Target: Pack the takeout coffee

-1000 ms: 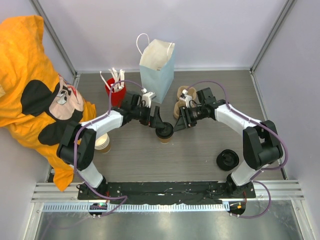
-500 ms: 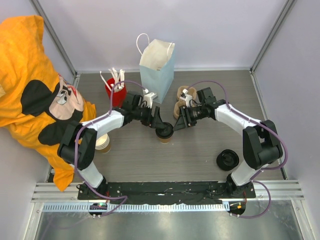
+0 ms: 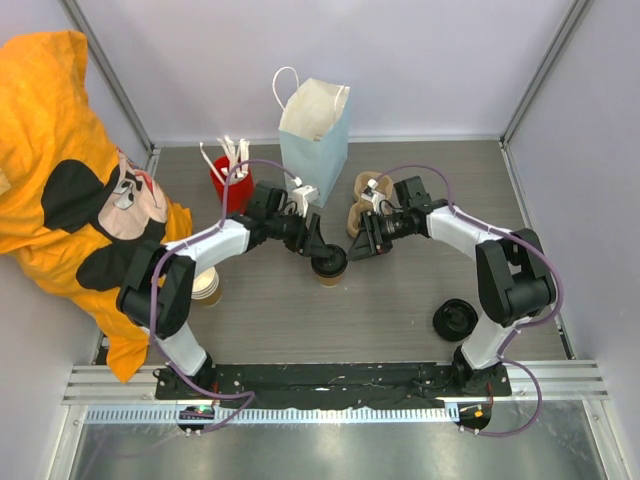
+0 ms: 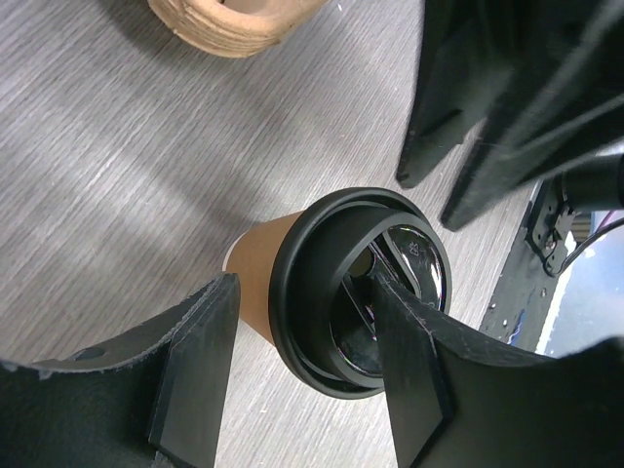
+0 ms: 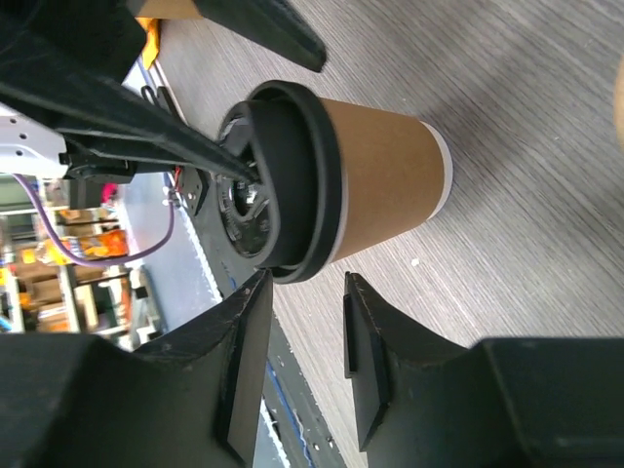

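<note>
The takeout coffee [image 3: 329,266], a tan-brown paper cup with a black lid, stands upright mid-table in front of the pale blue paper bag [image 3: 316,140]. My left gripper [image 3: 315,247] reaches it from the left. In the left wrist view its jaws [image 4: 302,285] straddle the lid [image 4: 331,292]; one finger [image 4: 409,370] lies over the lid's top and a gap shows at the other finger [image 4: 195,370]. My right gripper [image 3: 358,244] is just right of the cup. Its narrowly open jaws [image 5: 307,283] sit beside the lid's rim [image 5: 302,195] with nothing between them.
A tan cup carrier lies behind the right gripper. A red cup of stirrers [image 3: 230,183] stands left of the bag, a stack of lidless cups [image 3: 205,286] at the left, loose black lids [image 3: 455,320] at the right. An orange cloth [image 3: 70,150] hangs at the far left.
My left jaws have narrowed around the cup's lid. The right jaws have narrowed slightly and that gripper edged a little towards the cup. The cup has not moved.
</note>
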